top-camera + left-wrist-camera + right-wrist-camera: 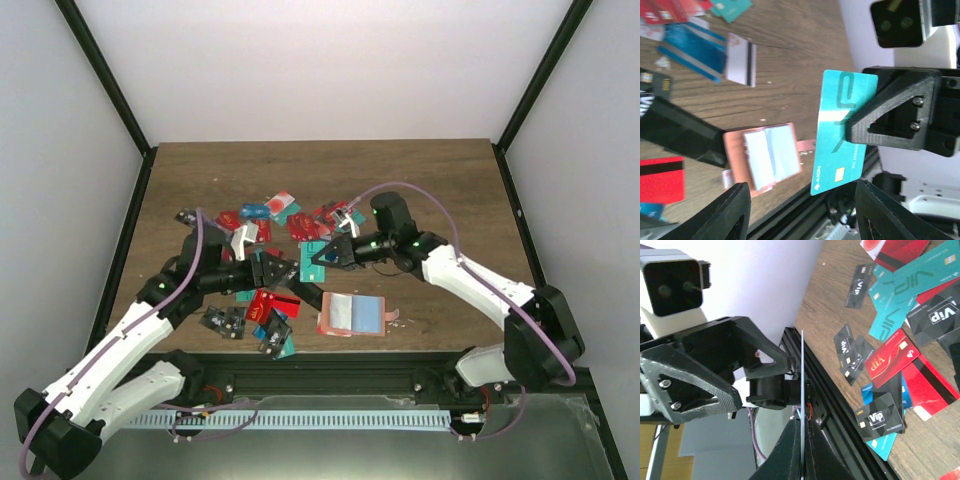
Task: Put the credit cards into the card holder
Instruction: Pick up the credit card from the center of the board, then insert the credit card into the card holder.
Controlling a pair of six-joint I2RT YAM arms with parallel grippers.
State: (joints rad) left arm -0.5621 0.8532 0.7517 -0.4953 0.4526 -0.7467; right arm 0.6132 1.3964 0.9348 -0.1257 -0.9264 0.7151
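Step now, likely: carrying. Grips a teal card (313, 262) in the right claw (328, 256), up off the surface (450, 200), facing the wide-open left claw (283, 272). Next, needs lining up with the open holder (350, 313), flat near the front edge.

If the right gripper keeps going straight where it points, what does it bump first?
Probably the left gripper, which faces it with jaws open. The thin teal plastic card pinched in the right gripper would arrive first, though depth is hard to judge.
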